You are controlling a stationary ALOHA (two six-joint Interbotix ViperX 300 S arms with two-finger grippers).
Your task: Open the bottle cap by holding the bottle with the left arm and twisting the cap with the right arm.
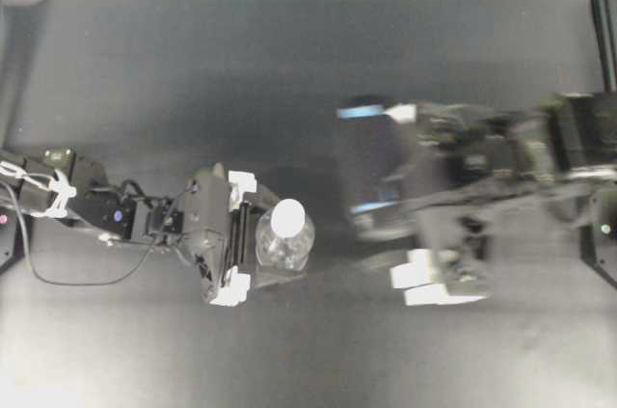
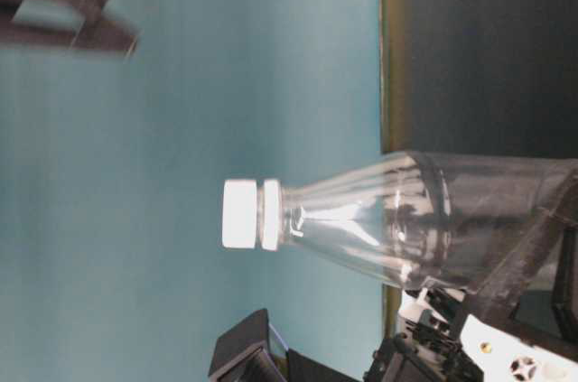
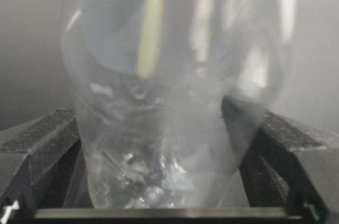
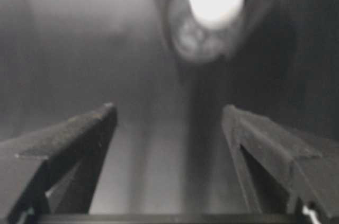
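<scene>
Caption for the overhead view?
Left gripper clamps the clear plastic bottle, round white cap on; open right gripper apart.

**Colours on the dark table**

A clear, colourless bottle [image 1: 285, 246] carries a plain white cap [image 1: 287, 218]. The left arm [image 1: 106, 210] is black with black wires and white clips. The right arm [image 1: 482, 176] is black, blurred, with white tips. The table [image 1: 193, 70] is dark grey; the wall [image 2: 181, 84] is teal.

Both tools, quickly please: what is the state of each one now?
Left tool: closed on the bottle.
Right tool: open, holding nothing, away from the bottle cap.
</scene>
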